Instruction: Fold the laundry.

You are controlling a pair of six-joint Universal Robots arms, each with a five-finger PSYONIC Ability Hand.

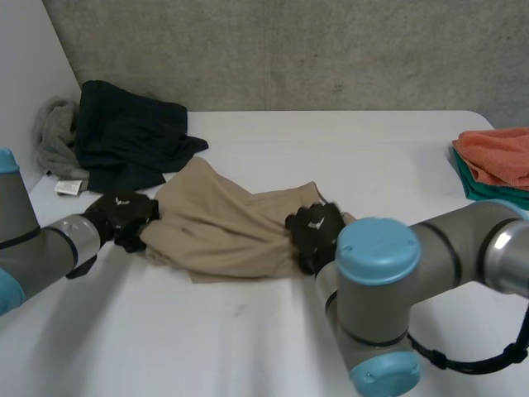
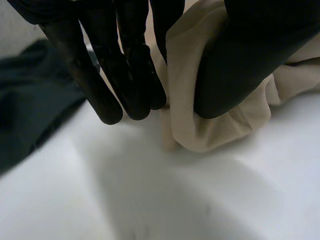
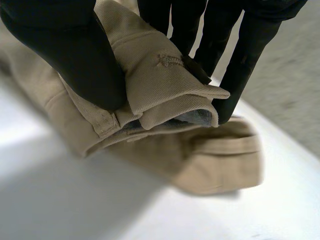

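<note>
Closest to me, the right robot hand [image 1: 316,231] pinches one end of the tan cloth [image 1: 219,223]. Its thumb presses a thick, folded edge of the cloth against its fingers [image 3: 250,50], and that edge sits just above the rest of the cloth. The tan cloth lies crumpled on the white worktop [image 1: 248,331], reaching from this robot hand across to the left robot hand [image 1: 122,217]. The left robot hand pinches the other end, with the cloth bunched between its thumb and its straight fingers [image 2: 125,75]. Just past the left robot hand lies a small white tag [image 1: 69,188]. Beyond that is a heap of dark blue clothes [image 1: 128,132], touching a grey cloth [image 1: 54,136]. Far out past the right robot hand, an orange cloth [image 1: 500,153] rests on a green cloth [image 1: 475,188].
</note>
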